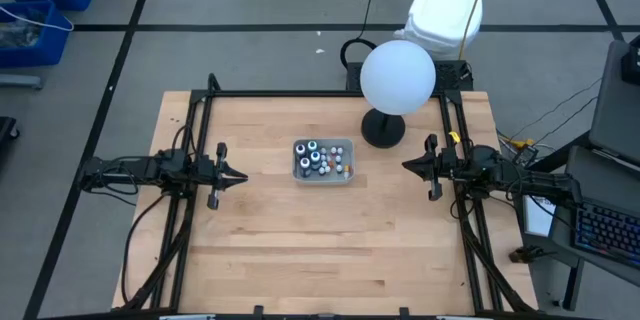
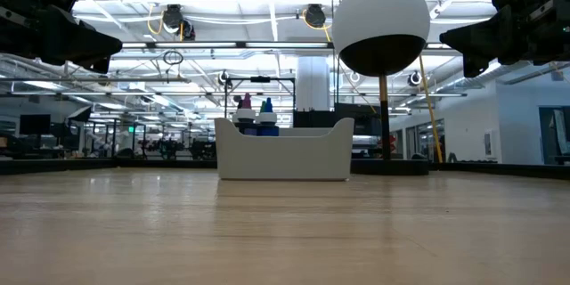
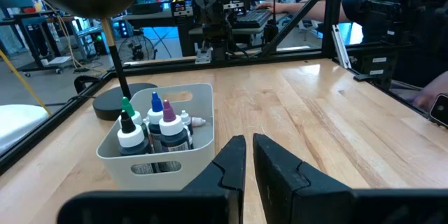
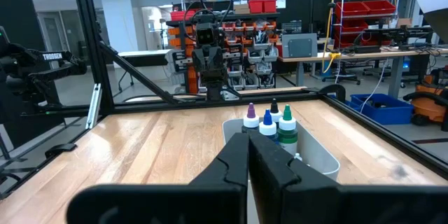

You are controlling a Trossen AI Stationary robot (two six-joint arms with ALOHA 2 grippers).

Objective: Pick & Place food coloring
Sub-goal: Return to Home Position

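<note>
The food coloring bottles (image 1: 320, 160) stand upright in a small grey tray (image 1: 348, 144) at the middle of the wooden table. Their white caps carry green, blue and purple tips (image 3: 155, 101), which also show in the right wrist view (image 4: 267, 117). My left gripper (image 1: 243, 175) hovers level to the left of the tray. Its fingers (image 3: 234, 161) are shut to a thin slit with nothing between them. My right gripper (image 1: 406, 165) hovers level to the right of the tray, shut and empty (image 4: 249, 155). Both are well clear of the tray (image 2: 283, 156).
A large white globe (image 1: 397, 77) on a black stand (image 1: 383, 128) rises just far-right of the tray. Black frame rails (image 1: 300, 94) run along the table's far, left and right sides. Bare wood (image 1: 320, 250) stretches across the near half.
</note>
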